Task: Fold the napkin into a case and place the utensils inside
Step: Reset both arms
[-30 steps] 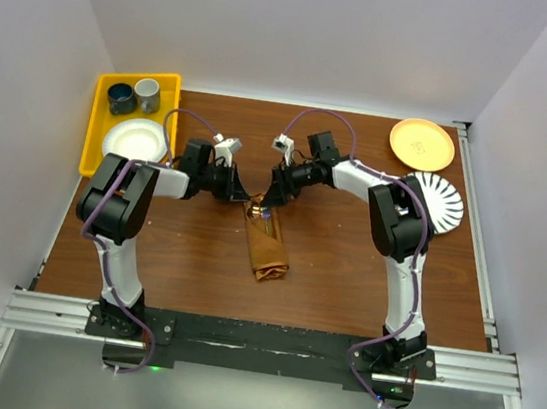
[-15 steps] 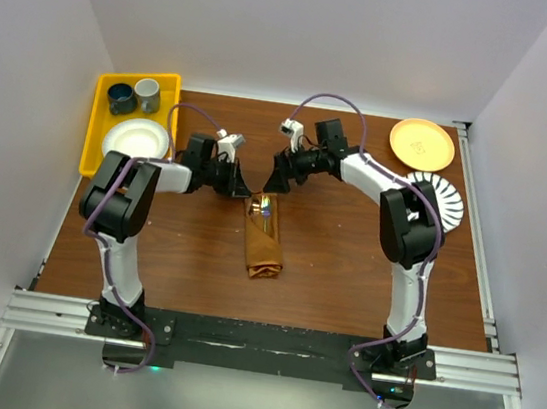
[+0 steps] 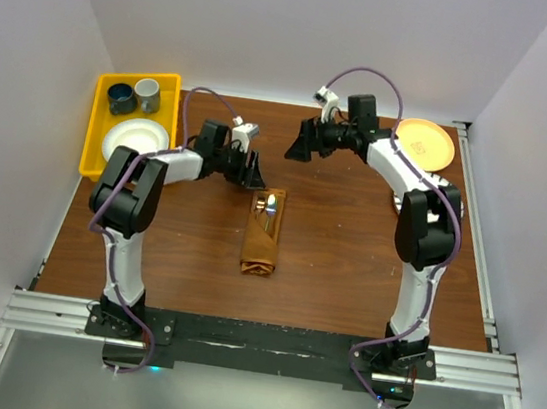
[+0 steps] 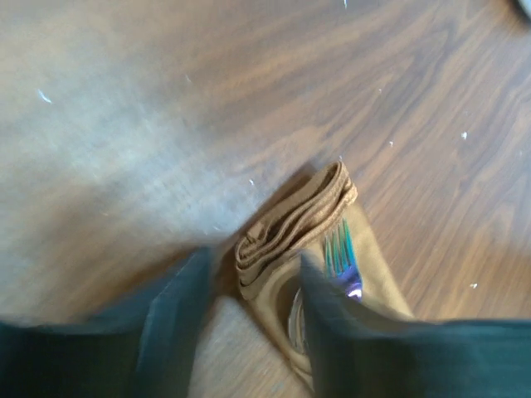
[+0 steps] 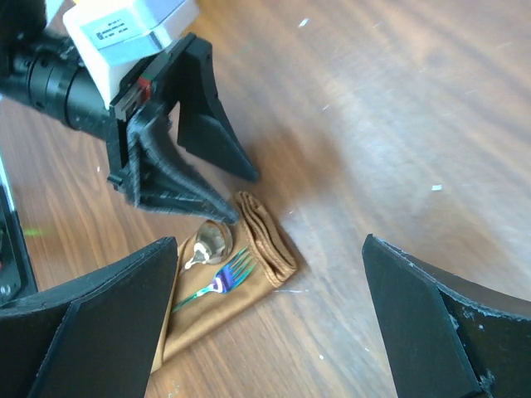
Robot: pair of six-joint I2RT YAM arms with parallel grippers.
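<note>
The rust-brown napkin (image 3: pixel 261 235) lies folded into a narrow case (image 5: pixel 249 278) at the table's middle. The utensils (image 3: pixel 270 207) stick out of its far end: a silvery spoon (image 5: pixel 207 240) and an iridescent fork (image 5: pixel 221 279), the fork (image 4: pixel 338 247) also showing in the left wrist view. My left gripper (image 3: pixel 254 174) hangs open just beyond that end. The case's rolled edge (image 4: pixel 292 224) lies between its fingers (image 4: pixel 178 307), unclamped. My right gripper (image 3: pixel 297 147) is open and empty, raised further back and to the right; its fingers (image 5: pixel 431 323) stand wide.
A yellow tray (image 3: pixel 97 131) at the back left holds two cups (image 3: pixel 133 96) and a white plate (image 3: pixel 136 138). An orange plate (image 3: pixel 423 144) and a white ribbed plate (image 3: pixel 455 203) sit at the back right.
The left gripper has opened and let go of the cloth, drawing back slightly. The right gripper has lifted away toward the back right. The case now lies straighter on the table.
</note>
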